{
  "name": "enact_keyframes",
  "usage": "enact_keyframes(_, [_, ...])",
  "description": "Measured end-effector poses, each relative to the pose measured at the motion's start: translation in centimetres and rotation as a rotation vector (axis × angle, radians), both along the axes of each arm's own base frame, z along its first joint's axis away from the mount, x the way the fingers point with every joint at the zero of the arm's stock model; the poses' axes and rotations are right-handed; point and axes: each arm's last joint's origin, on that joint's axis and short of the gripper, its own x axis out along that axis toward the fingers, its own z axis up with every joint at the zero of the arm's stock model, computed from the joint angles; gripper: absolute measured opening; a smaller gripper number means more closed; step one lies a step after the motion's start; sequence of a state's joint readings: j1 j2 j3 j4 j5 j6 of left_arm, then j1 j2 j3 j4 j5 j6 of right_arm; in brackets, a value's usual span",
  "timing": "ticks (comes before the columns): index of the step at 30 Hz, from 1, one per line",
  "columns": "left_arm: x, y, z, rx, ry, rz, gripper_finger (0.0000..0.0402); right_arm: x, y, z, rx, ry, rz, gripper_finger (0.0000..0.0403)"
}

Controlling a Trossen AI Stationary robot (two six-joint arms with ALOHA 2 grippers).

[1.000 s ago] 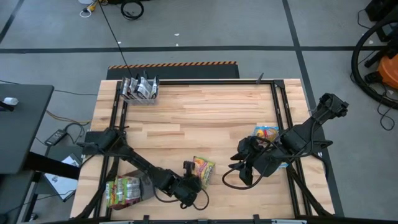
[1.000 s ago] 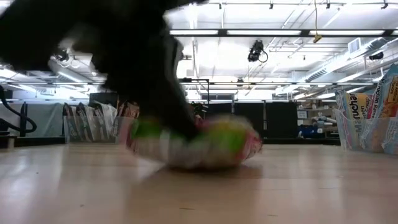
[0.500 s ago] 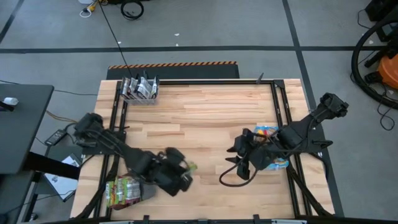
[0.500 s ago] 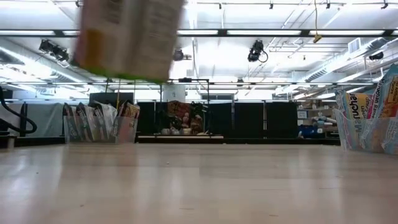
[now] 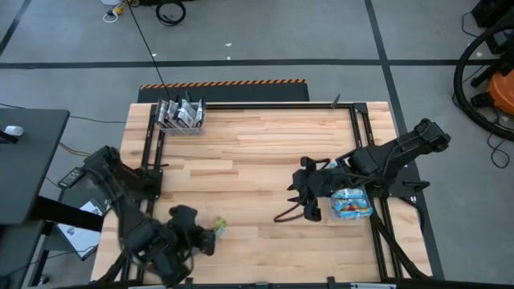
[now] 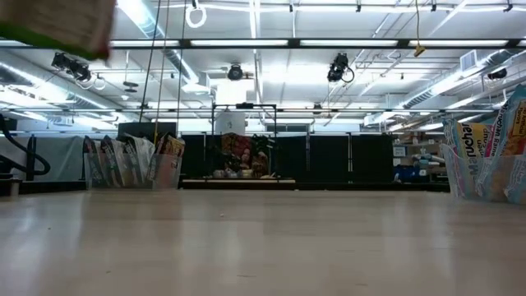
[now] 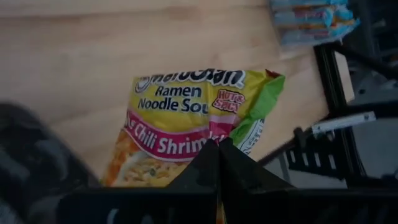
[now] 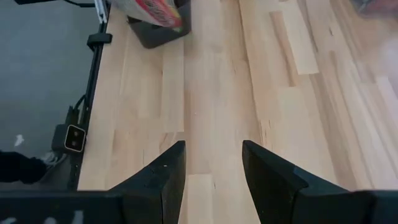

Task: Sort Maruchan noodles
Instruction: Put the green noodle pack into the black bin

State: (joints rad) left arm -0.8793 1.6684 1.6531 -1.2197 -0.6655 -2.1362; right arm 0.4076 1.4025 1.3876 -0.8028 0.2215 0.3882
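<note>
L gripper (image 5: 210,233) sits at abt 7 o'clock on the table (image 5: 265,152), near the front-left corner, jaws clamped on a yellow-green Chili Shrimp packet (image 7: 186,124). In the L wrist view the two fingers meet on the packet's near long edge, so its long axis runs crosswise to the jaws. In the high view only a small yellow-green bit shows at the fingertips, toward 3 o'clock from the wrist; the low view catches it as a blur at the upper left corner, so it's clear of the wood.

Relation that matters: the arm's own dark body covers the front-left corner, so I can't tell from the top cam what lies under it. My guess: drop spot is there, at abt 8–9 o'clock from the jaws, close by; packet prob needs swinging back over that corner w/ long axis kept crosswise.

R gripper (image 5: 309,210) waits at abt 4 o'clock, jaws apart, empty, bare wood between the fingers. Just beside it, toward the table's right edge, a bin w/ light-blue packets (image 5: 350,204). Dark packets stand in a bin (image 5: 181,114) at 11 o'clock, well apart from both arms. L arm is the nearer one for this packet.
</note>
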Motion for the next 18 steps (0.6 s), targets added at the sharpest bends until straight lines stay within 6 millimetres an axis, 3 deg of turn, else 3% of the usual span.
enact_keyframes(12, [-5.0, -3.4, 0.1, -0.062, 0.004, -0.123, 0.0007, 0.6, -1.0, 0.2, 0.124, -0.008, -0.132, 0.0165])
enact_keyframes(18, [-6.8, -4.2, 0.1, -0.045, 0.02, -0.177, 0.0007, 1.0, -0.9, 0.6, 0.263, -0.059, -0.24, 0.0165])
